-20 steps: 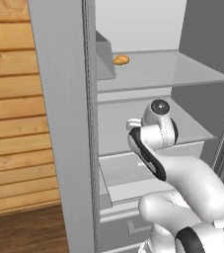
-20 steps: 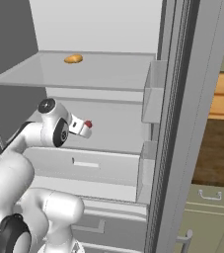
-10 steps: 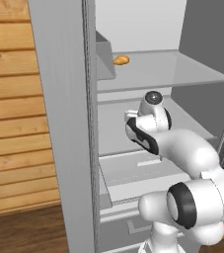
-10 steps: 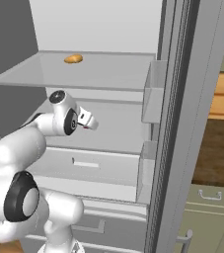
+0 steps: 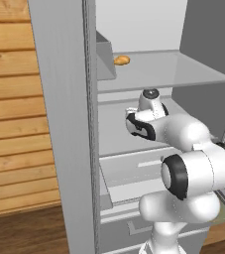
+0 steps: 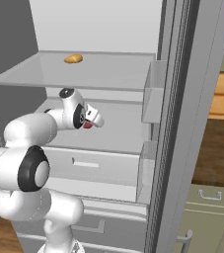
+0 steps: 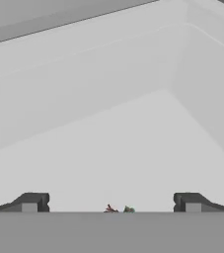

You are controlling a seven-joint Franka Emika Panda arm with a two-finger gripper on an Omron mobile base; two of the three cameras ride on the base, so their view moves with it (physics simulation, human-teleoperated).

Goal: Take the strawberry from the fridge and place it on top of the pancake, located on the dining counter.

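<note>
- The fridge point(image 6: 177, 123) stood open, with the arm reaching into it below the upper shelf point(image 6: 108, 74).
- The gripper point(image 7: 111, 202) was positioned over the second shelf point(image 7: 108, 158), pointing toward the back corner of the compartment.
- In the hand view, the two dark fingertips point(image 7: 32, 201) stood far apart at opposite sides of the lower edge; the jaws were fully spread and gripped nothing.
- The strawberry point(image 6: 87, 125) appeared in the right base view as a small red patch just beneath the white hand, resting on the second shelf.
- In the hand view, a sliver of red and green showed at the bottom edge, midway between the fingertips; this was the top of the strawberry point(image 7: 117, 209).
- Contact between the fingers and the strawberry could not be determined.
- An orange-yellow food item point(image 5: 122, 60) lay on the upper shelf, near the back, well apart from the gripper.
- A closed drawer point(image 6: 91, 165) sat below the second shelf.
- Door bins point(image 6: 153, 94) were mounted on the inner face of the right-hand door.
- A wooden plank wall point(image 5: 15, 124) lay left of the fridge in the left base view.
</note>
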